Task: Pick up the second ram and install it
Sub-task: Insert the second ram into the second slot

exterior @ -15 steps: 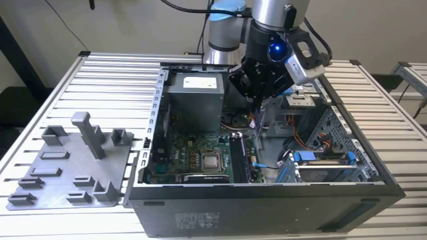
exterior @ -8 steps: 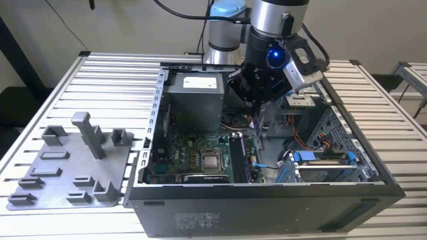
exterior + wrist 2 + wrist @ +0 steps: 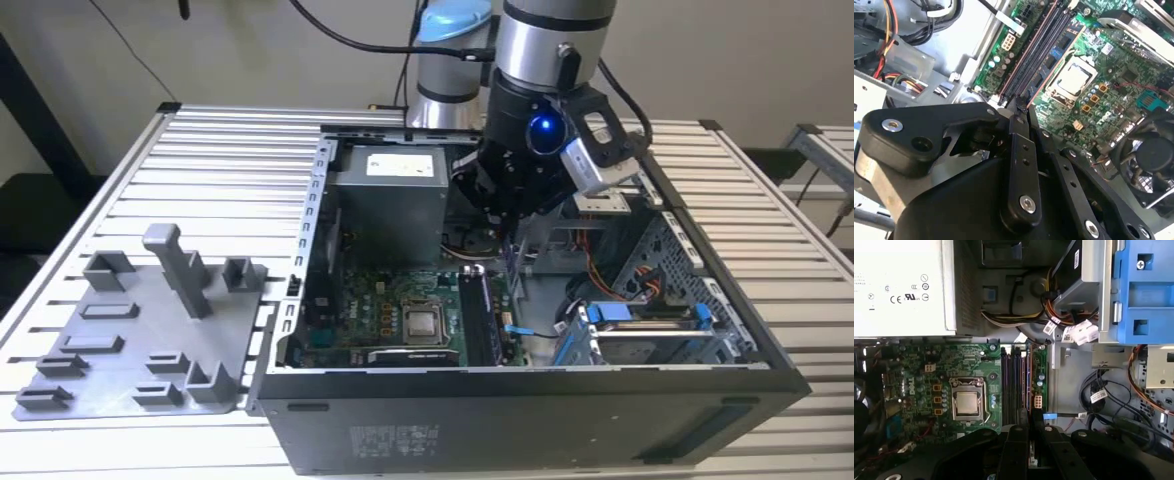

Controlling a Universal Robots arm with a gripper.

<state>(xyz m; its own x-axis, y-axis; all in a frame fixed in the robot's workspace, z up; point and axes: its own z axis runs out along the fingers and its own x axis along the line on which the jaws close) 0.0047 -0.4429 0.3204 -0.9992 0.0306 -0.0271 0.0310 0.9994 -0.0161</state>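
Observation:
My gripper (image 3: 505,236) hangs inside the open computer case (image 3: 534,400), above the motherboard's far end. Its two black fingers stand close together in both wrist views (image 3: 1018,106) (image 3: 1030,420), and they hold a ram stick by its end. Directly beneath them run the memory slots (image 3: 1036,47), beside the processor socket (image 3: 968,402). A long dark stick, the ram (image 3: 474,312), is held in my fingers above the slots, not yet seated in one. The slots hold dark sticks, and the one in my fingers is the second ram.
A grey holder tray (image 3: 134,335) with upright posts lies on the slatted table at the exterior view's left. The grey power supply (image 3: 387,195) fills the case's far corner. A blue drive bracket (image 3: 641,318), loose cables (image 3: 1094,395) and a black fan (image 3: 1149,155) crowd around the board.

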